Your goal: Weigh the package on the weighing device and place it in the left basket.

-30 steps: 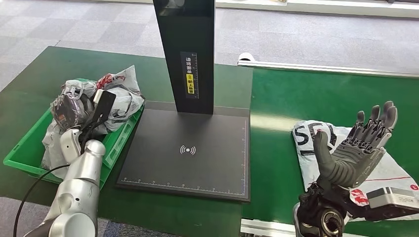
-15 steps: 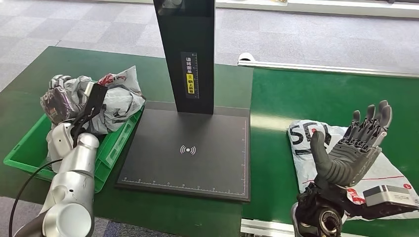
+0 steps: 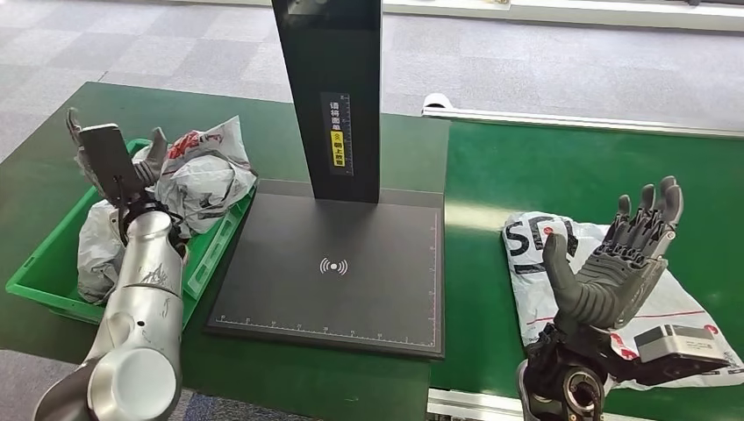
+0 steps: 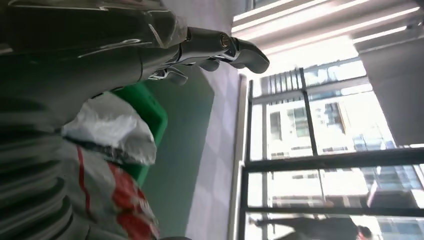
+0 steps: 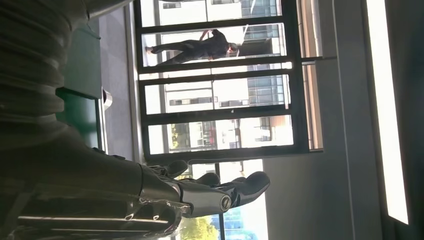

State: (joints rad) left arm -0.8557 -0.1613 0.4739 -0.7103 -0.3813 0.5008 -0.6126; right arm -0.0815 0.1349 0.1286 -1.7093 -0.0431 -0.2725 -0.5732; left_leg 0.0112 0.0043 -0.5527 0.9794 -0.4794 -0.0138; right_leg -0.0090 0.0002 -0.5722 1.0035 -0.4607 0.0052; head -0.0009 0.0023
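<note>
The green basket at the left end of the desk holds a heap of crumpled packages — grey and white bags with red print. The left hand is raised above the basket's far end, its fingers apart and pointing up, with nothing in them; the left wrist view shows the fingertips spread against the room beyond, with bagged parcels and the green rim below. So the drop into the basket looks done for one package, judging from the empty hand above the pile.

The weighing device, a dark flat plate with an upright column, has nothing on it.

On the green belt to the right lies a flat white package with dark lettering. The right hand hovers over it, palm up, fingers splayed, not touching it. This package seems next in line: it is yet to be picked up, weighed and carried to the basket.
</note>
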